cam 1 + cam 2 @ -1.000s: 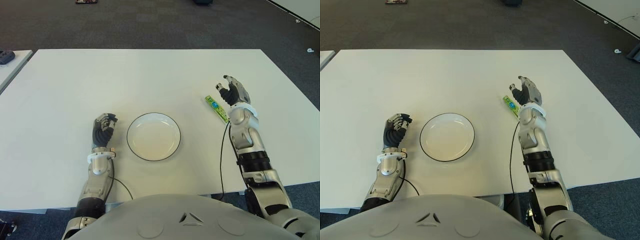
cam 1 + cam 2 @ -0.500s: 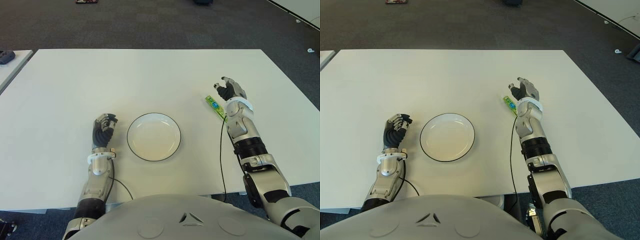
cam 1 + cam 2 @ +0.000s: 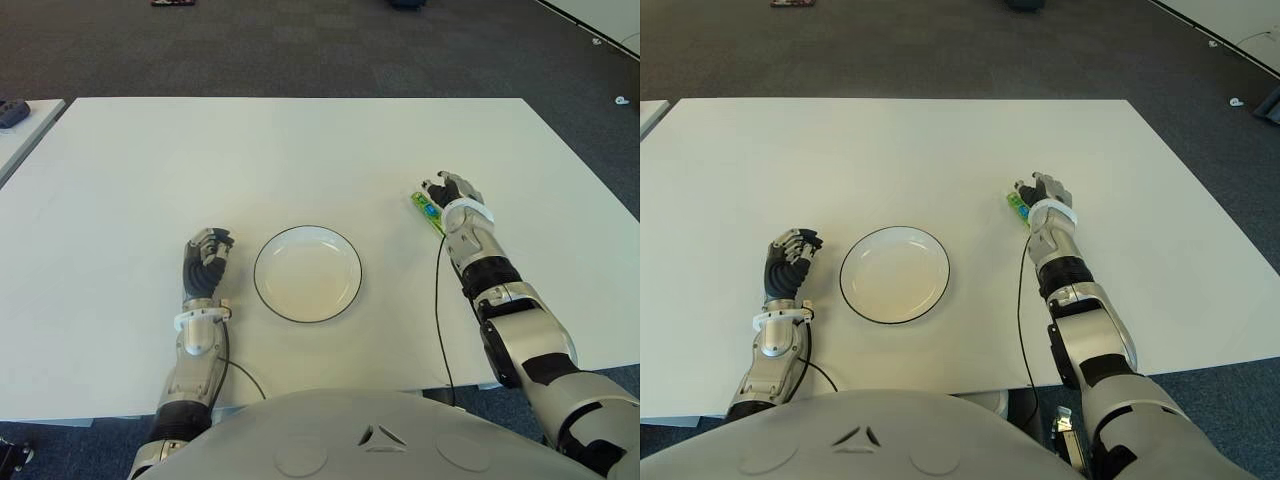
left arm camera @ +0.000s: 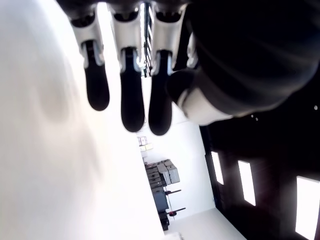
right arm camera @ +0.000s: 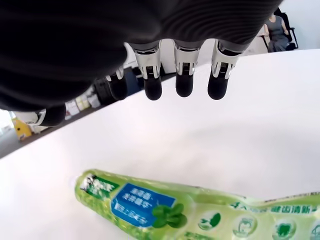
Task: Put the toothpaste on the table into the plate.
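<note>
One toothpaste (image 3: pixel 427 211), one plate (image 3: pixel 307 273), one table (image 3: pixel 300 150), two hands.

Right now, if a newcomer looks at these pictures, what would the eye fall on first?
Probably the bright green toothpaste tube, lying flat on the white table to the right, with the right hand directly over it, fingers open and not gripping. Next comes the empty round white plate with a dark rim near the table's front edge, with the curled left hand just to its left.
</note>
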Motion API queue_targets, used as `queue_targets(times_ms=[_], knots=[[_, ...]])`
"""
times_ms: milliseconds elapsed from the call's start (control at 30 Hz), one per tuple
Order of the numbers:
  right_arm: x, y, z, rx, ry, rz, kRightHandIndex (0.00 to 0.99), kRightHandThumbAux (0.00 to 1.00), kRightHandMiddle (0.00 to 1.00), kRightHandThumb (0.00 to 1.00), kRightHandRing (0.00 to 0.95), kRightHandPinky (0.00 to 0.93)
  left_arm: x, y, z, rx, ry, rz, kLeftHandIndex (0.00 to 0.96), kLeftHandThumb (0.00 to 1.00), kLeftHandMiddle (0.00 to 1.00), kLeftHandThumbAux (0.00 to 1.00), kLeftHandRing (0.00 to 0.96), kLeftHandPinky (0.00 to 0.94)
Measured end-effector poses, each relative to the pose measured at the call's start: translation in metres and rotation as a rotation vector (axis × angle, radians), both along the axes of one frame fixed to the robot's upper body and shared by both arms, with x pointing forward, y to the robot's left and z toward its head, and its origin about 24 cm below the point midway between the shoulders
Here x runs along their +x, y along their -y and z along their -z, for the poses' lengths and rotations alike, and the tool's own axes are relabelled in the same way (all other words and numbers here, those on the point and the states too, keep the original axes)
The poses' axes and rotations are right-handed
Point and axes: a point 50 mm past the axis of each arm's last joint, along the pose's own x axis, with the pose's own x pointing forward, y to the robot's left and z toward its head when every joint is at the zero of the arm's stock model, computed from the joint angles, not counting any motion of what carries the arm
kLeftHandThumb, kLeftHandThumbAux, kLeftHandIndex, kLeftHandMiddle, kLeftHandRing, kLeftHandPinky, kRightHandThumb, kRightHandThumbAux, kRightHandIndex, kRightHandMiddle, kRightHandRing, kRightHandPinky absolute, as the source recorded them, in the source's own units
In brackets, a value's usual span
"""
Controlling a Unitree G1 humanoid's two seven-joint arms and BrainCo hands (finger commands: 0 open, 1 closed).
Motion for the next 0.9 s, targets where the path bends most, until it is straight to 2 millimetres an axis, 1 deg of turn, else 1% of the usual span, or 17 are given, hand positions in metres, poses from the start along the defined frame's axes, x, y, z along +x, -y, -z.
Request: queue_targets(times_ms=[300,533,900], knots=[[-0.004,-0.003,0.014,-0.028,-0.061,-0.007,0.000,0.113,0.000,0.551,0.000,0.000,0.000,0.000,0.000,0.011,0.002,-0.011,0.427,0.703,0.507,0.721,0.512,0.504],[-0.008,-0.001,0.023,-0.038,-0.105,-0.009,0.000,0.116,0.000,0.555,0.000,0.000,-0.001,0.000,0.000,0.020,0.007,-0.015,0.427,0.703,0.522,0.720,0.525,0.509],[-0.008,-0.005,0.024,-0.060,-0.111,-0.030,0.000,0.131,0.000,0.540,0.000,0.000,-0.001,0.001,-0.001,0.036,0.005,-0.012,0.427,0.704,0.525,0.720,0.521,0.493]])
